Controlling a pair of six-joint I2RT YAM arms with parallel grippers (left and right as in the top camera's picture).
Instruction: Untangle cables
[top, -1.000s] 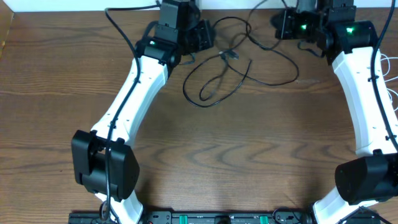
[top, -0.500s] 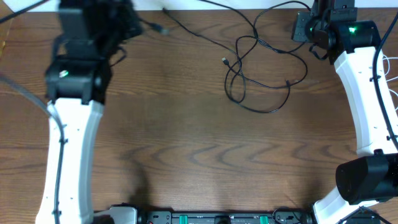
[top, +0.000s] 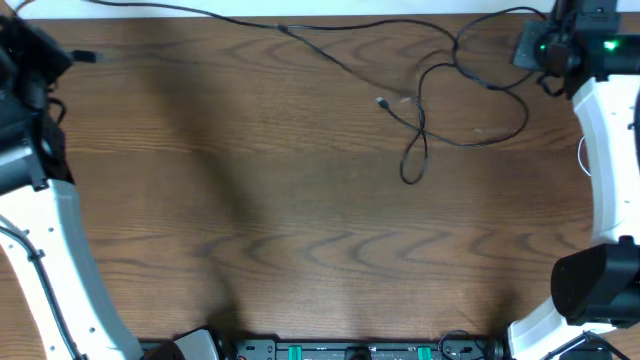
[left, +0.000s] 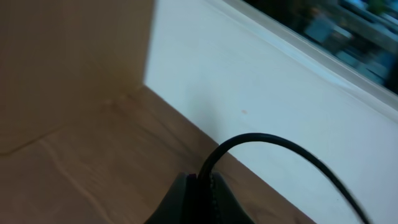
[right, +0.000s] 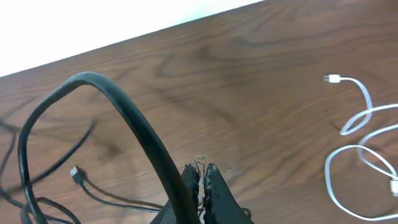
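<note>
Two thin, flexible black cables (top: 420, 130), tangled together, are stretched along the far side of the brown wooden table (top: 300, 230). Together they run from the far left corner to the far right corner. Right of centre they sag into a narrow loop (top: 408, 172), where the strands cross one another. A small plug (top: 383, 101) lies loose on the table just left of that crossing.

The left gripper (left: 202, 183) is seen with its fingers pressed together. A black cable rises from between the tips and arcs away to the right, so a firm pinch on it is judged. The right gripper (right: 202, 177) is likewise closed. A black cable rises at its tips and curves over to the left, down toward the tangle; it is judged to be gripped there.

The short white cable (right: 370, 102) lies in slack curves at the right side, well apart from both grippers, and is not held.

All the cables are judged light, limp and smooth. No shape will be kept, and slipping through a loose pinch is likely. Hold is best taken near a plug end or just beside the crossing. Hard pulling should be avoided, as the loop could be drawn into a knot.
</note>
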